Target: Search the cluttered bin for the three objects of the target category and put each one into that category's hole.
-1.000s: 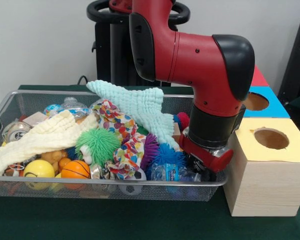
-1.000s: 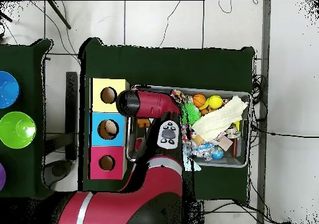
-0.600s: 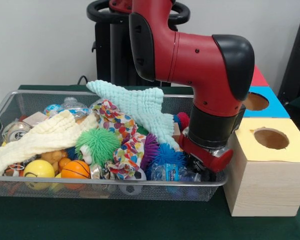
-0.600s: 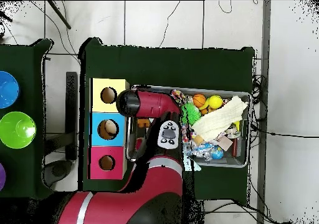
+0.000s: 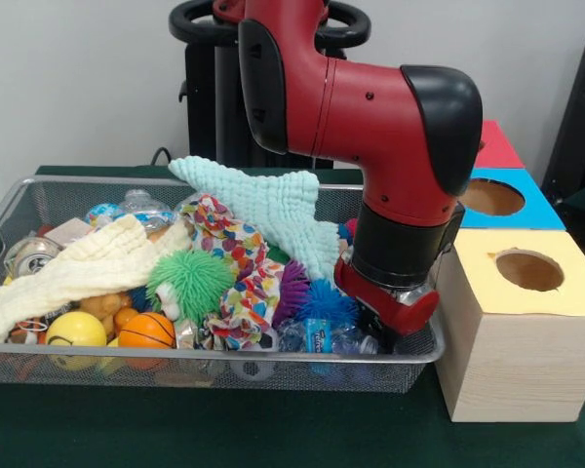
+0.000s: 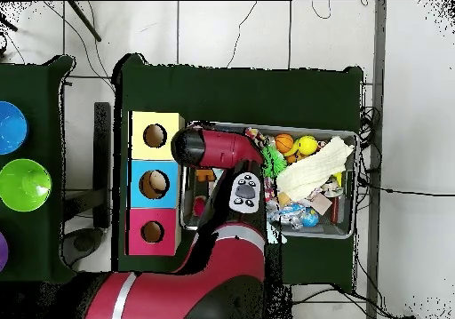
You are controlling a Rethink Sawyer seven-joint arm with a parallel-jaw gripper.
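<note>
Green cloth covers the worktop (image 5: 273, 434), where a silver wire-mesh bin (image 5: 39, 200) heaped with toys sits just left of a row of wooden boxes with round holes in yellow, blue and red tops. The red and black robot arm (image 5: 370, 107) bends down into the bin's lower right corner in the front view, its gripper (image 5: 375, 327) buried among the clutter beside a clear crinkled plastic water bottle with a blue label (image 5: 322, 336). The gripper is closing, but whether it is holding anything cannot be told, since the wrist hides it. Nothing marks the target category; if it is bottles, the nearest one lies just left of the gripper, its long axis running left to right along the bin's front wall. The yellow-topped wooden box (image 5: 526, 292) stands immediately right of the gripper, so any lift would probably need only a short carry to the right.
</note>
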